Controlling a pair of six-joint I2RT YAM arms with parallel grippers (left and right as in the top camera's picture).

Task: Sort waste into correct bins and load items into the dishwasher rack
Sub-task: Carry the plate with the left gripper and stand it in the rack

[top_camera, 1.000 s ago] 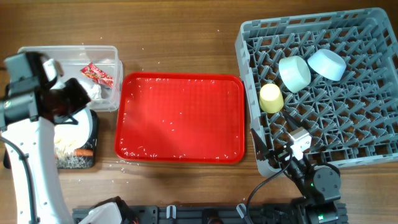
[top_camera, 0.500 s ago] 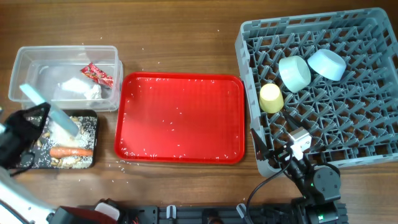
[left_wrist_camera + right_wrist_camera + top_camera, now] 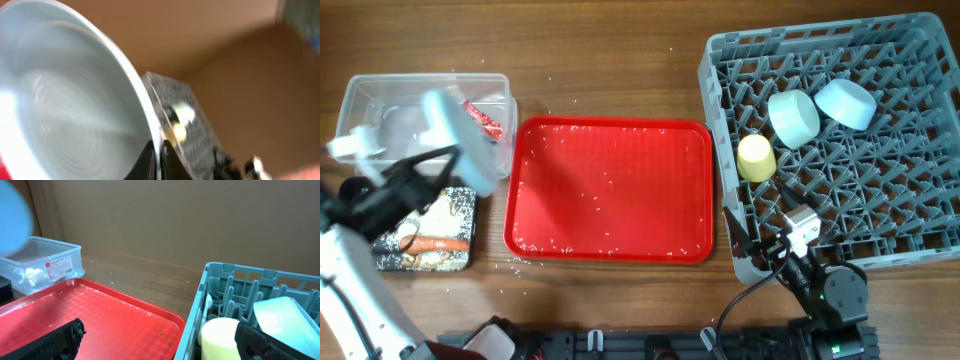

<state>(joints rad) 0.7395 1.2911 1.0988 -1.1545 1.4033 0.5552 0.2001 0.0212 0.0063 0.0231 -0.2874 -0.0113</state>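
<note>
My left gripper (image 3: 438,165) is shut on the rim of the pale blue plate (image 3: 460,138), which is tilted and blurred above the right end of the clear tub (image 3: 370,95). In the left wrist view the fingers (image 3: 157,160) pinch the plate (image 3: 65,100). The red-and-white wrapper (image 3: 486,120) lies in the tub. The black tray (image 3: 460,205) holds the carrot (image 3: 442,243) and beige scraps. The grey rack (image 3: 920,250) holds two mint bowls (image 3: 793,117) (image 3: 847,103) and the yellow cup (image 3: 756,157). My right gripper (image 3: 770,250) is open and empty at the rack's front left corner. I cannot make out the spoon.
The large red tray (image 3: 610,190) lies between the bins and the rack, with only crumbs on it. In the right wrist view my open fingers (image 3: 165,340) straddle the red tray (image 3: 100,315) and the yellow cup (image 3: 222,337); the tub (image 3: 45,262) stands beyond.
My left arm has risen and turned, carrying the plate from over the black tray to above the tub's right end. The right arm has not moved.
</note>
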